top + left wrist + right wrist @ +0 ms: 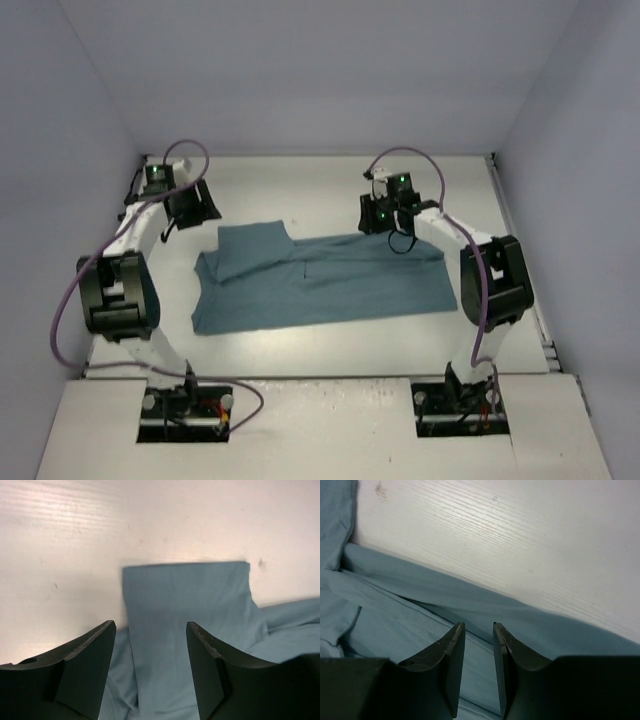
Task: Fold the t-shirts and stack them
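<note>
teal t-shirt flat on table (one sleeve out), left gripper agape, right gripper barely ajar

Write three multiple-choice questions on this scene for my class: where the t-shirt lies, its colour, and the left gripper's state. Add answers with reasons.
1. Where does the t-shirt lie?
A. draped over an arm
B. flat on the table
C. hanging from a gripper

2. What colour is it?
A. teal
B. red
C. yellow

3. How is the left gripper?
A. shut on cloth
B. out of view
C. open, holding nothing

Answers: 1 B, the top view shows it spread on the table; 2 A, every view shows teal cloth; 3 C, its wrist view shows a wide gap between the fingers.
</note>
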Motion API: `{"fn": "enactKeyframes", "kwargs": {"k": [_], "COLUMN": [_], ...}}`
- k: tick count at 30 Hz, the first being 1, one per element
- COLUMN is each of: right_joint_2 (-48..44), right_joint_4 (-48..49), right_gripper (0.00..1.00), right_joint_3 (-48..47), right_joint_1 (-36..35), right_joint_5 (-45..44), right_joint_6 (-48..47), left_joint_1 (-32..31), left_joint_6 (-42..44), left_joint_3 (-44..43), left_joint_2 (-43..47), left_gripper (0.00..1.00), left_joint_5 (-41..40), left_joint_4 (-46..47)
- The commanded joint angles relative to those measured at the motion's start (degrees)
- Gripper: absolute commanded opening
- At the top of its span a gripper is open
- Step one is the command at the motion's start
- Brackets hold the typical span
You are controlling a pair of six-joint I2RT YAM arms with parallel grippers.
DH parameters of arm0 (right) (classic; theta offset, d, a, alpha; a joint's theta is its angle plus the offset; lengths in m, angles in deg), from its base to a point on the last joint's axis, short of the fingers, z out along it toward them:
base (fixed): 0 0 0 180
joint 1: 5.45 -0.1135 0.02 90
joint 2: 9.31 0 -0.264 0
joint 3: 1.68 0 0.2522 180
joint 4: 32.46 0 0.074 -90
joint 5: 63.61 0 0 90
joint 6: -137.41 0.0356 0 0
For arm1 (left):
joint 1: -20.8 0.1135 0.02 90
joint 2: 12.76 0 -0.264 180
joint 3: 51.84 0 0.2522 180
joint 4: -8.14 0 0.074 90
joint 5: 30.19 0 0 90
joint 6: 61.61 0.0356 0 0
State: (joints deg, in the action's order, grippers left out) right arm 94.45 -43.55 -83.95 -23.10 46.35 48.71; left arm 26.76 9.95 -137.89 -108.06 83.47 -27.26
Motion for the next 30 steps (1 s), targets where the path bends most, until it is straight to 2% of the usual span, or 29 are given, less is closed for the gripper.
{"fn": "enactKeyframes", "kwargs": {"k": [1, 7, 9, 18, 24, 30], "right_joint_2": [-1.37, 3.82, 7.9, 26.87, 37.07, 42.68], "right_joint_4": [1.63, 1.51, 1.45, 1.36, 1.38, 1.52], "right_gripper": [0.27, 0.3, 0.35, 0.38, 0.39, 0.39], "right_joint_3": [-3.15, -11.15, -17.02, -40.38, -48.69, -54.55], "right_joint_1": [-0.94, -3.96, -5.55, -11.26, -13.52, -14.63], "right_joint_5": [2.72, 7.39, 8.67, 9.57, 10.26, 11.02], "right_joint_6": [-0.77, -2.75, -2.43, 0.78, 0.63, 2.2], "left_joint_1": [-0.42, -0.42, -0.52, -1.23, -1.4, -1.47], "left_joint_6": [4.6, 7.54, 7.53, 8.68, 9.5, 9.86], "left_joint_3": [-13.23, -20.56, -21.07, -21.54, -21.46, -22.54], "left_joint_2": [-10.0, -19.15, -20.16, -22.32, -24.15, -26.23], "left_gripper": [0.56, 0.54, 0.52, 0.51, 0.51, 0.47], "left_joint_5": [0.14, -0.12, 0.89, 2.27, 2.08, 1.3], "left_joint_4": [-4.68, -7.85, -7.81, -8.32, -8.44, -9.04]}}
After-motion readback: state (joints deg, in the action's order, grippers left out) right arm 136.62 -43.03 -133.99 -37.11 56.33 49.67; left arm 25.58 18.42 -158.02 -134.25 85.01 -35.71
